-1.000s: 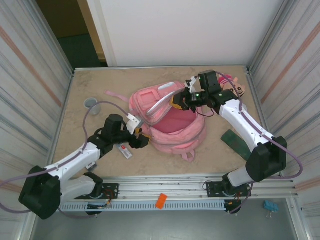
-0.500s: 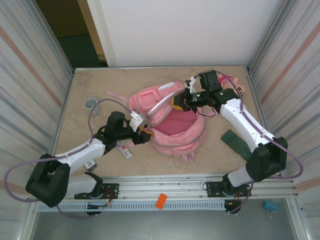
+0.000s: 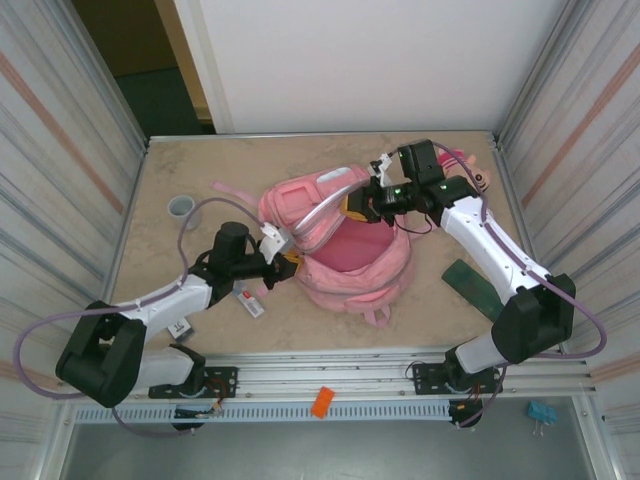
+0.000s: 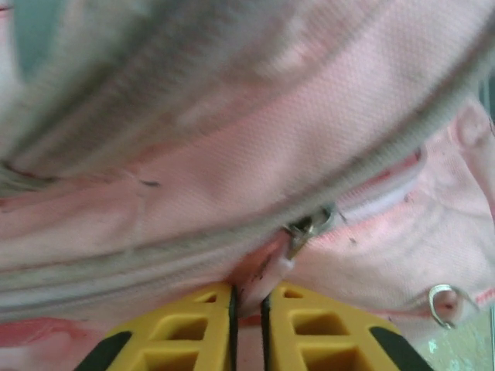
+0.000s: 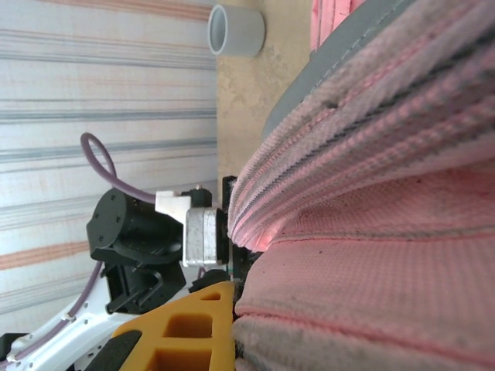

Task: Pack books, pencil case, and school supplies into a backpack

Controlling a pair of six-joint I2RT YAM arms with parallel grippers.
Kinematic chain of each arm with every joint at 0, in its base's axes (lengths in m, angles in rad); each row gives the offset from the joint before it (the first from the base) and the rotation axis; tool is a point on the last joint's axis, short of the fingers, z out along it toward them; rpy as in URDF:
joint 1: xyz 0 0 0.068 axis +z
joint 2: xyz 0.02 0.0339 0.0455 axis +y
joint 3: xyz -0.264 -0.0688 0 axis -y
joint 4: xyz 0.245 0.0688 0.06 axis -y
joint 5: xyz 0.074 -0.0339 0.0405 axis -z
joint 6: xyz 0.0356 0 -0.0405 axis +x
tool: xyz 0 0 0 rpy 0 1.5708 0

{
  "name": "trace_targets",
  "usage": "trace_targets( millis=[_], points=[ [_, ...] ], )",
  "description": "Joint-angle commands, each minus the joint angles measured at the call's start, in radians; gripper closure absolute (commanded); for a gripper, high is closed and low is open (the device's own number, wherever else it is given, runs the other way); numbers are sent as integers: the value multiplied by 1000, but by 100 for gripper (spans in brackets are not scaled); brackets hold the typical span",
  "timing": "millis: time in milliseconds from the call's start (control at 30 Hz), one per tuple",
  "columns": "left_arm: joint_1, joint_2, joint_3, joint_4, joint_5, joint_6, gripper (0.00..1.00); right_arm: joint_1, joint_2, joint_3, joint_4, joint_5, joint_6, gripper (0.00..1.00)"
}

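The pink backpack lies mid-table with its main compartment gaping. My left gripper is at its near-left edge, shut on the pink zip pull just below the metal slider; the yellow fingers pinch the tab. My right gripper is shut on the backpack's raised upper rim, holding it up; one yellow finger presses the fabric. A small whitish school supply with red marks lies under the left arm. A flat dark green pencil case lies to the right. The books are out of view.
A grey cup stands at the left, also seen in the right wrist view. A pink-and-tan plush head sits at the back right. Corrugated walls enclose both sides. An orange clip rests on the front rail.
My left gripper has slid right to the backpack's edge and shut on the zip pull. The right gripper has kept its hold on the rim.
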Motion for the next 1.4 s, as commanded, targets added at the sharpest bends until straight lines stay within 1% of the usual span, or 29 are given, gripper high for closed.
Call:
trace_targets(
  millis=[0,133,233,433,567,833,967,1033,1100,1133,1233,1300,1367],
  points=[
    [6,-12,6,16,26,4,91,0,-28,68,39,-113,-30,100],
    [5,-40,-10,2,-2,3,96,-11,-32,71,37,-120,-29,100],
    [5,-61,-16,-23,-71,-4,100,-15,-32,73,37,-126,-30,100],
    [16,-38,14,-108,-266,-41,100,-17,-40,88,32,-150,-32,100],
    [45,18,40,-116,-318,-105,100,-21,-49,108,25,-166,-35,100],
    [72,115,123,-82,-365,-205,100,-39,-77,130,28,-207,-20,100],
    [91,162,165,-63,-391,-254,100,-48,-95,125,88,-234,32,100],
    [92,174,183,-58,-392,-269,100,-49,-99,126,87,-207,35,100],
    [92,176,198,-55,-386,-284,100,-49,-99,113,82,-152,40,100],
    [93,173,204,-58,-385,-294,98,-50,-100,102,81,-118,45,100],
    [92,141,227,-109,-383,-336,82,-50,-107,45,131,11,90,100],
    [92,102,249,-172,-400,-390,69,-49,-117,-17,230,68,146,100],
    [94,65,266,-254,-429,-445,59,-44,-119,-67,320,112,195,100]
  ],
)
